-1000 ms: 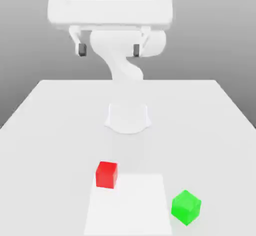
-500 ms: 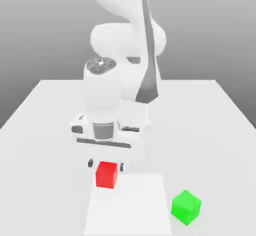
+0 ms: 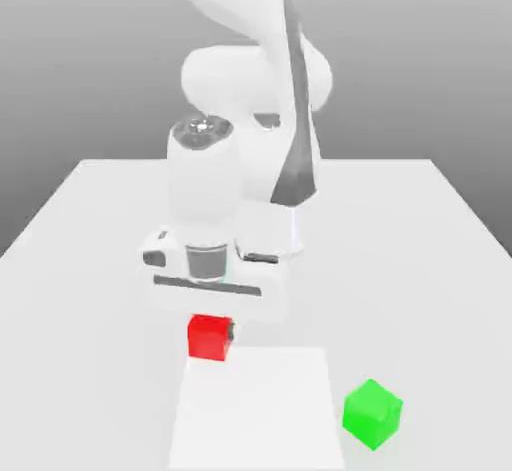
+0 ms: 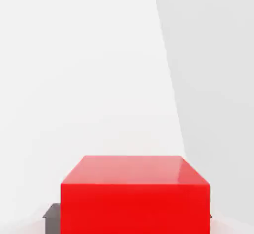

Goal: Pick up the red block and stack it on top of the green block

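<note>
In the exterior view, the arm reaches down over the worktop (image 3: pixel 90 219) with its gripper (image 3: pixel 210 331) lowered onto the red block (image 3: pixel 207 338). The fingers are clenched on the red block: 1 dark fingertip (image 3: pixel 231 333) presses the block's side toward the exterior view's right, and the other is hidden behind the block. The block sits near the front of the worktop, just beyond the corner of a paler square patch (image 3: pixel 255 409). The green block (image 3: pixel 371 413) rests well apart from it, toward the exterior view's right and closer to the camera, beside that patch.

The step in hand looks like securing the grasp before the lift. To do it well, the arm should rise straight up so the block does not drag or twist, and gain enough height to clear the green block's top before moving across. This view gives the whole route and the target.

In the hand view, the red block (image 4: pixel 134 193) is seen from close, centred and square to the camera, its top face level. A dark fingertip (image 4: pixel 52 213) peeps out at 1 lower corner, touching the block's side. This view confirms that the block is centred and not skewed, which the exterior view cannot settle. The patch's edge (image 4: pixel 168 79) runs away beyond the block.
</note>
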Available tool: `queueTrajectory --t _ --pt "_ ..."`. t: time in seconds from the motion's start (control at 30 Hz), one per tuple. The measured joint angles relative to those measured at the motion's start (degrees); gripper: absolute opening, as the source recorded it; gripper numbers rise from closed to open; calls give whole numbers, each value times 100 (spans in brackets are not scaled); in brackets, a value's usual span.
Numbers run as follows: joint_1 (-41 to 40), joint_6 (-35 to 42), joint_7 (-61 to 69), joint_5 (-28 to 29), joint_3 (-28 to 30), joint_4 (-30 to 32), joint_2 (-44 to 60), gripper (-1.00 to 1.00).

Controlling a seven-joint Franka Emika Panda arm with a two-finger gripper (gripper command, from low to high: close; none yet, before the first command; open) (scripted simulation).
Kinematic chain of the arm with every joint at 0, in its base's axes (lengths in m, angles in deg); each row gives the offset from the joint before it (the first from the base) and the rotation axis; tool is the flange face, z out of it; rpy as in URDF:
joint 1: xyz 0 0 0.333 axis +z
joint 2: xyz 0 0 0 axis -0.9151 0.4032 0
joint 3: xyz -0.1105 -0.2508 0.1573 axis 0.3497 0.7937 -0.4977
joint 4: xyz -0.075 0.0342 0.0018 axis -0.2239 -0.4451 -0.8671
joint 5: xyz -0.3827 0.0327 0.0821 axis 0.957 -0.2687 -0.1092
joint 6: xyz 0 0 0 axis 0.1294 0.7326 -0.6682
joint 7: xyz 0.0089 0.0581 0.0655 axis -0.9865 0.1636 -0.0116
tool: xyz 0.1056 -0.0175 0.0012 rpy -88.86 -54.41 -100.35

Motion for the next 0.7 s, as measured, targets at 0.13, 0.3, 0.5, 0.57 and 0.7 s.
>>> queueTrajectory --t 0.13,0.3,0.5,0.57,0.7 --pt "434 526 -626 94 -349 -469 -46 -100" --pt "1334 1071 -1673 118 -736 -1402 350 -100" --pt "1874 989 -2486 216 -943 -2099 1109 -100" --pt "1933 635 -2580 328 -869 -2131 1500 -100" --pt "1941 517 -2616 374 -855 -2139 1630 100"
